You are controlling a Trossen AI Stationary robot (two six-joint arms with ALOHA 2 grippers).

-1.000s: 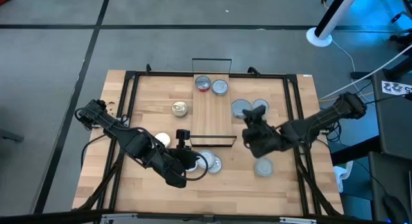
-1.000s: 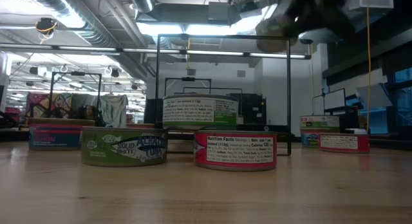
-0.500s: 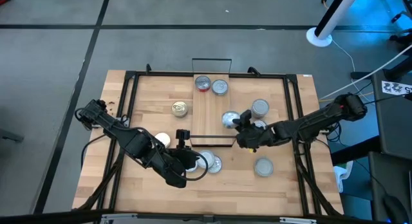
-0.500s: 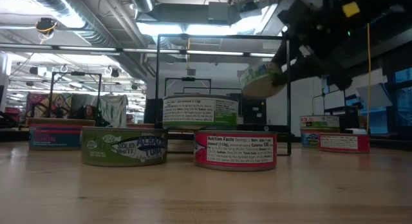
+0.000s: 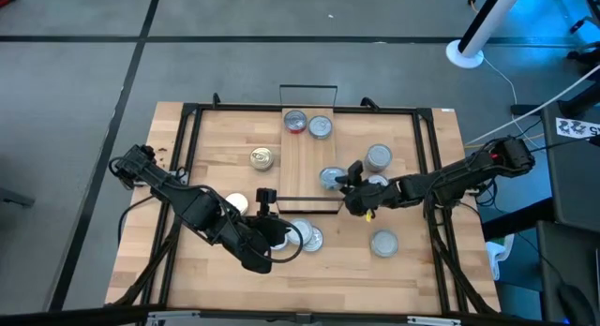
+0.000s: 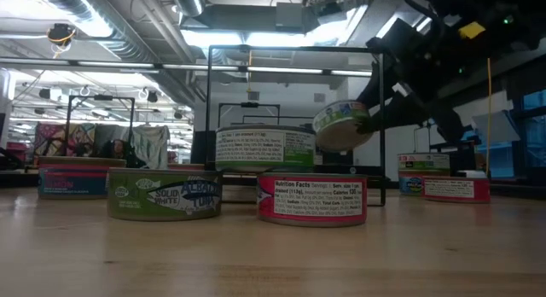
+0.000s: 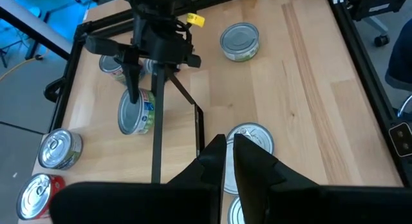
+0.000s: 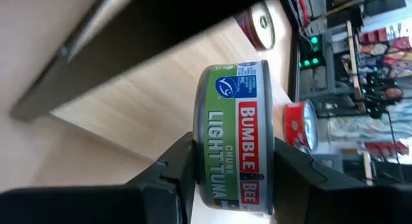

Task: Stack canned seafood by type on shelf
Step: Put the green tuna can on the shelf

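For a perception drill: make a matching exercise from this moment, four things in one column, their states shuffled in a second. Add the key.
Things
1. right pincer
2. left pincer
3. green-label tin
4. red-label tin

States
A. lying on the table in front of the shelf
B. shut, empty, raised at the table's near side
C. held in the air, tilted
D. closed on a tin

Pairs: 1-D, 2-B, 3-C, 4-A

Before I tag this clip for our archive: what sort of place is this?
Probably a robotics lab or workshop: bare ceiling ducts and strip lights, a concrete floor around the wooden table, tins set out as test props.
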